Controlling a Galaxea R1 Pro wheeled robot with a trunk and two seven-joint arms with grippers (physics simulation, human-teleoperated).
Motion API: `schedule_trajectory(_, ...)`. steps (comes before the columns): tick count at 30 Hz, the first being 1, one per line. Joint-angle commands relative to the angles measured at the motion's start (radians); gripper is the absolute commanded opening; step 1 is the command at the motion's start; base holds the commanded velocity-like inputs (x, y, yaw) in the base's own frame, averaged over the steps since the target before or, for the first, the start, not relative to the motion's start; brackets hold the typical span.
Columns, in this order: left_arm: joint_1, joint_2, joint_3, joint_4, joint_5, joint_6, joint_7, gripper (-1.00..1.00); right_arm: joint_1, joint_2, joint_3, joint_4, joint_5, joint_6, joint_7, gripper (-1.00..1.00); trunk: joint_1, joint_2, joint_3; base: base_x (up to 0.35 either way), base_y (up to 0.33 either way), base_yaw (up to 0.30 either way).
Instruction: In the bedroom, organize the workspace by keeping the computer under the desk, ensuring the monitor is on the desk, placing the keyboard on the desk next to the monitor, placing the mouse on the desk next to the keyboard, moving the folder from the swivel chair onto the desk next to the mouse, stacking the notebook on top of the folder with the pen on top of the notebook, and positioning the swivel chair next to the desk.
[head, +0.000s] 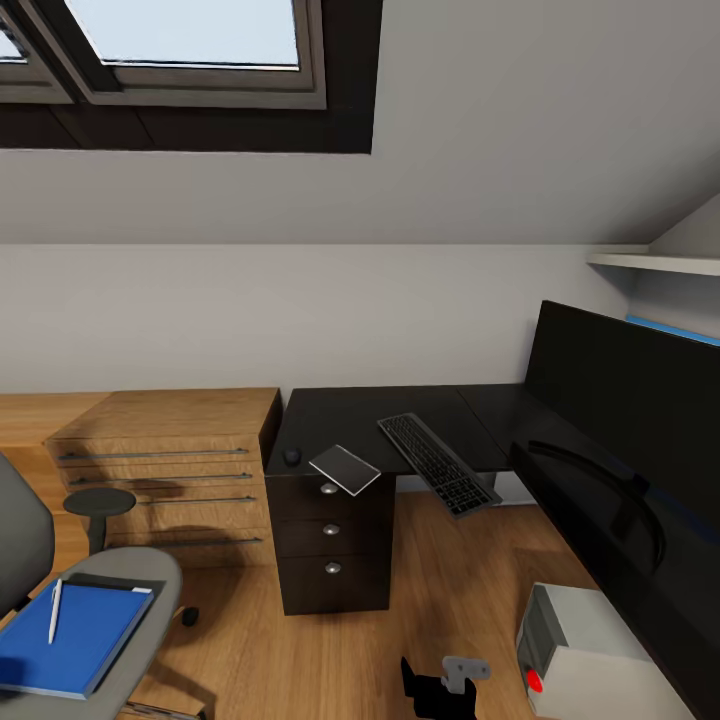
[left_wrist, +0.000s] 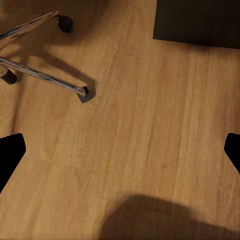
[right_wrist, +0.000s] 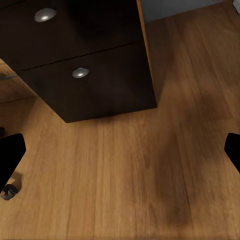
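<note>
Across the black surface (head: 400, 410) lie the mouse (head: 292, 456), at its left front corner, and just beside it the notebook (head: 345, 468), a dark grey rectangle whose corner hangs over the front edge above the drawers. To the right of these the keyboard (head: 438, 463) lies at a slant, its near end jutting past the edge over the floor. Further right the monitor (head: 620, 400) stands on the desk's other wing, wide and dark, close to the camera. Below it on the wood floor (head: 440, 590) sits the computer (head: 580, 655), a pale grey box with a red dot on its front.

On the left, the swivel chair (head: 140, 590) stands well apart from the surface, with the blue folder (head: 80, 640) flat on its seat and the pen (head: 55, 610) lying on the folder. Behind the chair a low light-wood cabinet (head: 170, 450) adjoins the black drawer unit (head: 330, 545), which has round silver knobs.

Seen from the left wrist, the left tool (left_wrist: 120, 152) hangs over bare floor, its dark fingertips (left_wrist: 10, 155) set wide apart with nothing between them, and the chair's chrome legs and castors lie ahead. The right tool (right_wrist: 120, 152) is likewise spread wide and empty, above the floor in front of the drawer unit's lower drawers.
</note>
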Motion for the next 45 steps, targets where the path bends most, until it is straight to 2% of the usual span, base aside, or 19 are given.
schedule_trajectory(1, 0.0, 0.001, -0.004, 0.005, 0.011, -0.004, 0.005, 1.0, -0.001, 0.0, -0.008, 0.001, 0.001, -0.002, 0.007, 1.0, 0.0, -0.001, -0.001, 0.0, 0.0, 0.0)
schedule_trajectory(7, 0.0, 0.0, -0.007, 0.059, 0.009, -0.005, 0.003, 1.0, -0.001, 0.0, -0.008, 0.001, 0.001, -0.002, 0.007, 1.0, 0.0, -0.001, -0.001, -0.004, -0.006, 0.0)
schedule_trajectory(26, 0.0, 0.0, -0.008, 0.083, 0.007, -0.025, 0.003, 1.0, -0.001, 0.002, -0.007, 0.001, 0.004, -0.002, 0.008, 1.0, 0.0, -0.001, -0.001, -0.062, -0.204, 0.0)
schedule_trajectory(27, 0.0, 0.0, -0.009, 0.084, 0.007, -0.069, 0.003, 1.0, 0.0, 0.002, -0.007, 0.001, 0.004, -0.002, 0.008, 1.0, -0.004, 0.006, 0.002, -0.002, -0.021, 0.0)
schedule_trajectory(31, 0.0, 0.0, -0.01, 0.084, 0.008, -0.105, 0.006, 1.0, 0.0, 0.0, -0.007, 0.001, 0.004, -0.002, 0.008, 1.0, -0.019, 0.034, 0.015, -0.001, -0.01, 0.0)
schedule_trajectory(45, 0.0, -0.002, -0.01, 0.086, 0.009, -0.11, 0.008, 1.0, 0.0, -0.002, -0.007, 0.001, 0.004, -0.002, 0.008, 1.0, -0.073, 0.132, 0.059, 0.0, 0.0, 0.0)
